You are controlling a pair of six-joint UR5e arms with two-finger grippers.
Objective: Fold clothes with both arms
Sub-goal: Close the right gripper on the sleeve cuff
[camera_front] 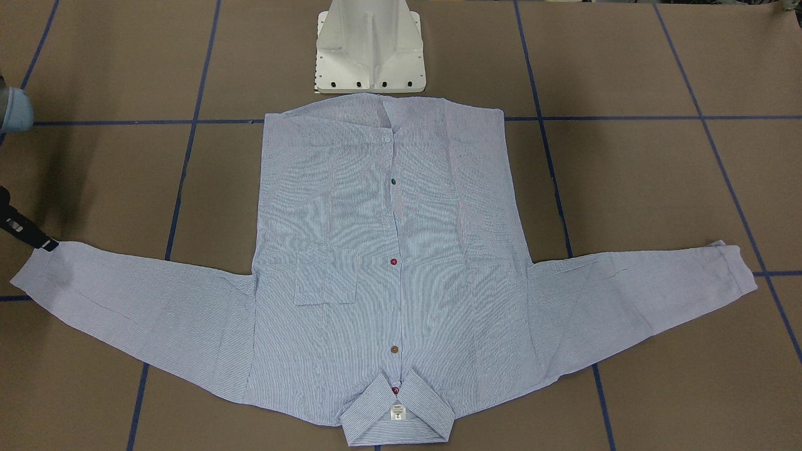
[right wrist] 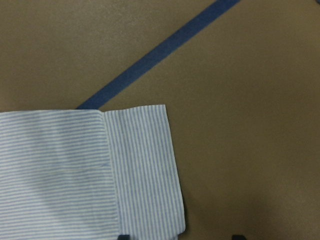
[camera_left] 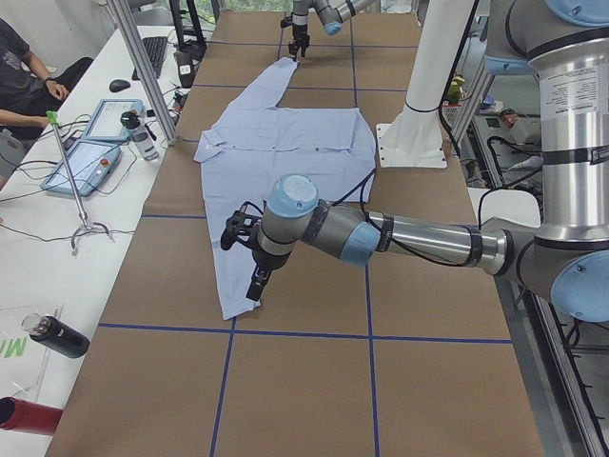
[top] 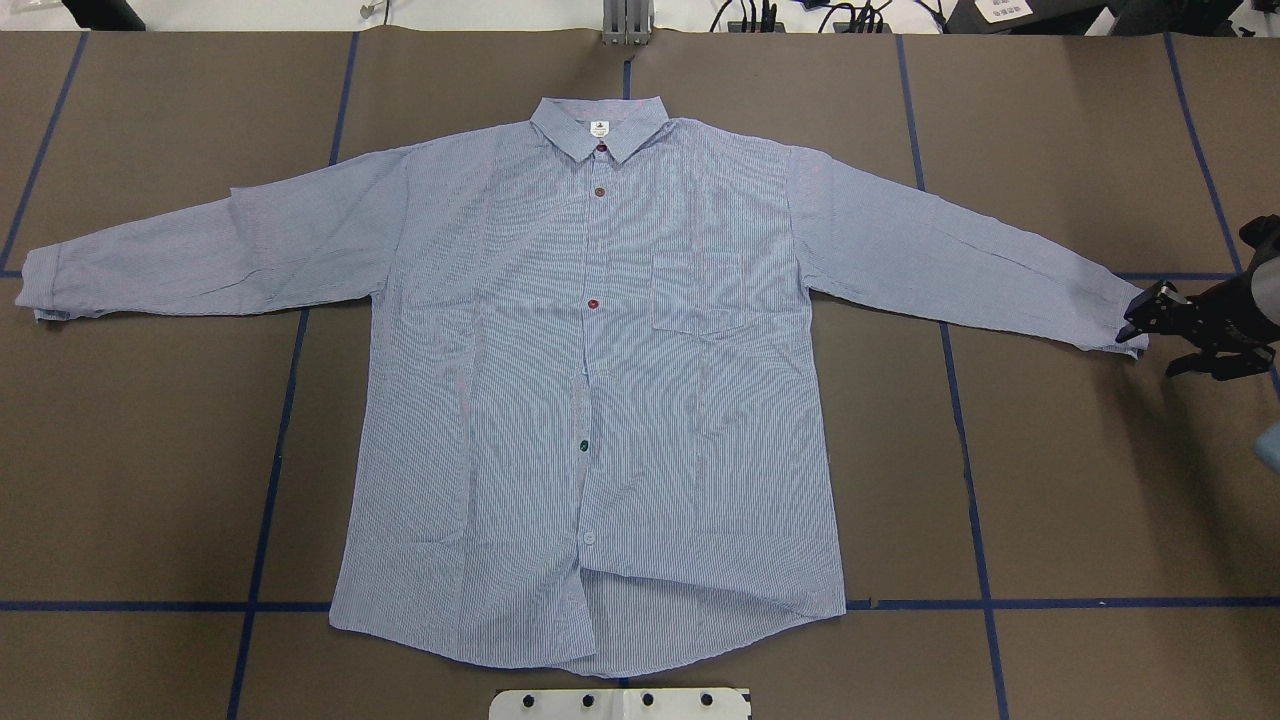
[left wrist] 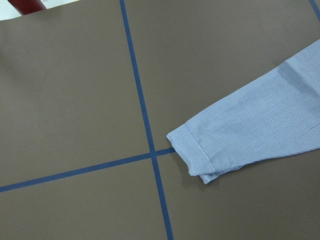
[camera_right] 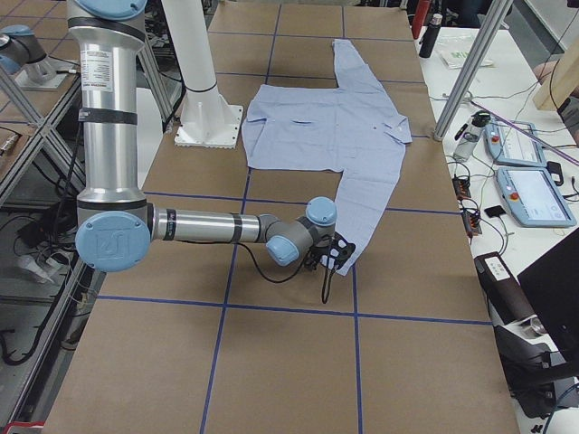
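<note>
Brown paper crossed by blue tape lines (top: pixel 965 450) covered your table (top: pixel 1080 500). The shirt (top: pixel 520 400) lay flat on it, front up and buttoned. From overhead, its collar (top: pixel 600 125) pointed to 12 o'clock and its hem to 6 o'clock, toward the white pedestal (camera_front: pixel 369 50). The sleeves spread to 9 and 3 o'clock.

You saw fine blue-and-white pinstripes, a chest pocket (top: pixel 700 295), and red, brown and green buttons. A small white label (top: pixel 599 127) sat inside the collar.

Your right gripper (top: pixel 1148 350) sat at the 3 o'clock cuff (right wrist: pixel 142 170). Its fingers were parted across the cuff's end edge and gripped nothing. Your left gripper (camera_left: pixel 244 259) hung over the 9 o'clock cuff (left wrist: pixel 192 155). Only the side view showed it, and it was wide open.
</note>
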